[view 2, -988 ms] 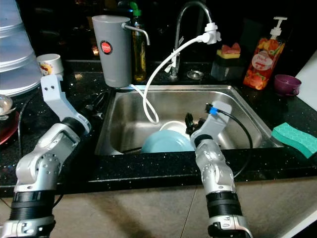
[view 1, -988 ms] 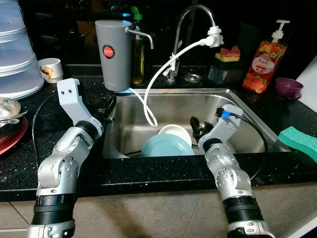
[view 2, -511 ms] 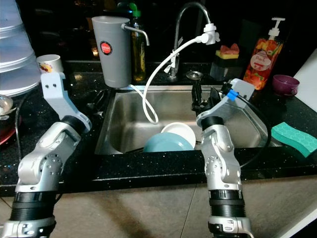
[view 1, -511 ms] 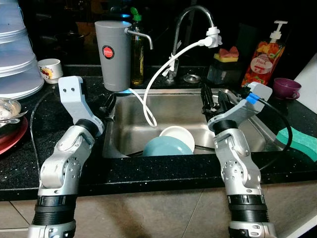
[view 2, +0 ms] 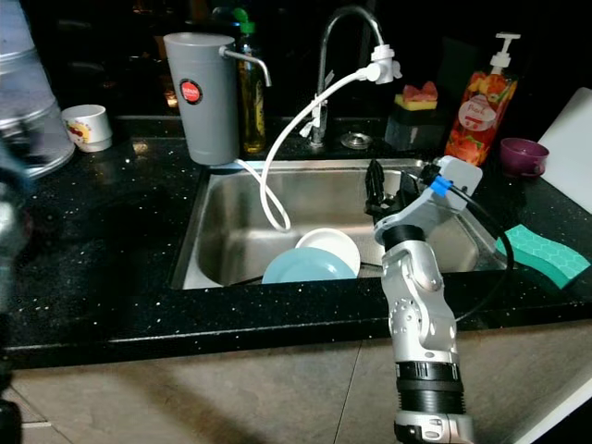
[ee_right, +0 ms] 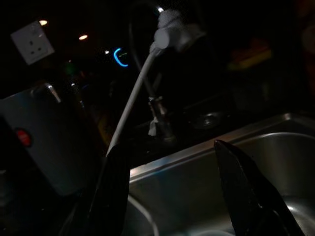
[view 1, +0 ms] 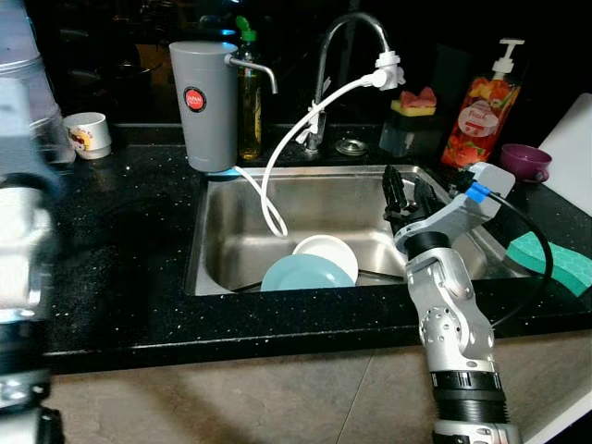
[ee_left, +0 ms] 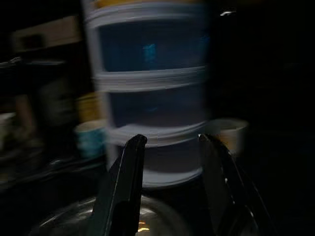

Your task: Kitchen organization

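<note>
Right gripper [view 1: 404, 191]: fingers spread, empty, raised above the sink [view 1: 222, 268]. Below and left of it: blue plate [view 1: 298, 276] with white bowl [view 1: 326, 253], leaning. Advice: descend slowly, clear the white hose [view 1: 277, 153], pinch one rim. Left gripper [ee_left: 170, 147]: parted, blurred.

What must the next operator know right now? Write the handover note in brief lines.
Right gripper: open, holding nothing, raised over the right side of the stainless steel sink.
Left gripper: open, holding nothing, facing a stack of clear plastic containers.
In the sink: light blue plate with white bowl leaning behind it, white hose hanging from the tap.
Done: nothing visibly put away.
Left: dishes likely need lifting out.
</note>
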You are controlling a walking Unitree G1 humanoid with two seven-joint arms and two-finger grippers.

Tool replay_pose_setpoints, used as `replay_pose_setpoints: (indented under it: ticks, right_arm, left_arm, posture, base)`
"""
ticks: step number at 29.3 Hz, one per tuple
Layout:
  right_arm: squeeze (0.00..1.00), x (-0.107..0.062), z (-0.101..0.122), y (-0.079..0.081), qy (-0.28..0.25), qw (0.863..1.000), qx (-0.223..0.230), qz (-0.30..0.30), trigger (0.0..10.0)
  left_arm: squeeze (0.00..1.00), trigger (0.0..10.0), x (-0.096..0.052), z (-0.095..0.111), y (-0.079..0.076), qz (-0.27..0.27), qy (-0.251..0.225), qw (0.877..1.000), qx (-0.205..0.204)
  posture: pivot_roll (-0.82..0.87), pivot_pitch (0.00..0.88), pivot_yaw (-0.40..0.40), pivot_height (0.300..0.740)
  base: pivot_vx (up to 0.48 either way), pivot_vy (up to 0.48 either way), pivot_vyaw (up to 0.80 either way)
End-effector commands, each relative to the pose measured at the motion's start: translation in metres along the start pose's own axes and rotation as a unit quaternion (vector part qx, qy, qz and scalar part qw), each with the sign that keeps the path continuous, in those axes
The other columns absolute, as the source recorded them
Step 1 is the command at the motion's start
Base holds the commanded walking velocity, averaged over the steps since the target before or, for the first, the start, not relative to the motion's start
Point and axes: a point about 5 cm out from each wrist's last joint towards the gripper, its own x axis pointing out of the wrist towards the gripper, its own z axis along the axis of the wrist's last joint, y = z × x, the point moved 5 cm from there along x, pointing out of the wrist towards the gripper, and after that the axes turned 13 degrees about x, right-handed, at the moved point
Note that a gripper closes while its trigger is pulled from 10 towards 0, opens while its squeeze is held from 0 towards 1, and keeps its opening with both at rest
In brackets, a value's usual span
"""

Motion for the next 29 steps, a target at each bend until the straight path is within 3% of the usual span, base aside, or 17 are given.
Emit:
replay_pose_setpoints:
  ticks: [1, 2, 4, 9, 11, 17, 21, 25, 26, 27, 29]
  right_arm:
    - [0.00, -0.001, -0.001, -0.004, 0.003, 1.000, -0.007, -0.007, 10.0]
    - [0.00, -0.001, -0.001, -0.004, 0.003, 1.000, -0.007, -0.007, 10.0]
    - [0.00, -0.001, -0.001, -0.006, 0.003, 1.000, -0.008, -0.009, 10.0]
    - [0.00, -0.001, 0.000, -0.008, 0.003, 1.000, -0.010, -0.011, 10.0]
    - [0.00, -0.001, 0.000, -0.008, 0.003, 1.000, -0.010, -0.012, 10.0]
    - [0.00, -0.001, 0.000, -0.009, 0.005, 1.000, -0.011, -0.012, 10.0]
    - [0.00, 0.000, -0.002, -0.009, 0.008, 1.000, -0.011, -0.012, 10.0]
    - [0.00, 0.000, -0.003, -0.008, 0.010, 1.000, -0.010, -0.011, 10.0]
    - [0.00, 0.001, -0.004, -0.008, 0.012, 1.000, -0.010, -0.010, 10.0]
    - [0.00, 0.001, -0.004, -0.008, 0.012, 1.000, -0.010, -0.010, 10.0]
    - [0.00, 0.001, -0.004, -0.008, 0.012, 1.000, -0.010, -0.009, 10.0]
  left_arm:
    - [0.00, 10.0, 0.006, -0.007, 0.027, 0.053, 0.012, 0.998, 0.020]
    - [0.00, 10.0, 0.006, -0.007, 0.027, 0.053, 0.012, 0.998, 0.020]
    - [0.00, 10.0, 0.010, -0.016, 0.051, 0.099, 0.032, 0.994, 0.032]
    - [0.00, 10.0, 0.011, -0.029, 0.073, 0.152, 0.062, 0.986, 0.037]
    - [0.00, 10.0, 0.010, -0.037, 0.096, 0.198, 0.080, 0.976, 0.048]
    - [0.00, 10.0, 0.008, -0.046, 0.118, 0.236, 0.101, 0.965, 0.052]
    - [0.00, 10.0, -0.008, -0.076, 0.146, 0.295, 0.165, 0.940, 0.037]
    - [0.00, 10.0, -0.009, -0.080, 0.138, 0.277, 0.163, 0.946, 0.050]
    - [0.00, 10.0, -0.002, -0.076, 0.113, 0.214, 0.142, 0.965, 0.055]
    - [0.00, 10.0, -0.002, -0.076, 0.113, 0.214, 0.142, 0.965, 0.055]
    - [0.00, 10.0, 0.005, -0.068, 0.087, 0.156, 0.116, 0.980, 0.045]
  posture:
    - [0.05, 0.138, -0.032, 0.740]
    - [0.05, 0.138, -0.032, 0.740]
    - [0.05, 0.138, -0.032, 0.740]
    - [0.05, 0.138, -0.032, 0.740]
    - [0.05, 0.138, -0.037, 0.740]
    - [0.05, 0.139, -0.039, 0.740]
    - [0.05, 0.139, -0.039, 0.740]
    - [0.06, 0.143, -0.046, 0.740]
    - [0.06, 0.142, -0.049, 0.740]
    - [0.06, 0.142, -0.049, 0.740]
    - [0.06, 0.142, -0.049, 0.740]
  base:
    - [0.000, 0.000, 0.00]
    - [0.000, 0.000, 0.00]
    - [0.000, 0.000, 0.00]
    - [0.000, 0.000, 0.00]
    - [0.000, 0.000, 0.00]
    - [0.000, 0.000, 0.00]
    - [0.000, 0.000, 0.00]
    - [0.000, 0.000, 0.00]
    - [0.000, 0.000, 0.00]
    - [0.000, 0.000, 0.00]
    - [0.000, 0.000, 0.00]
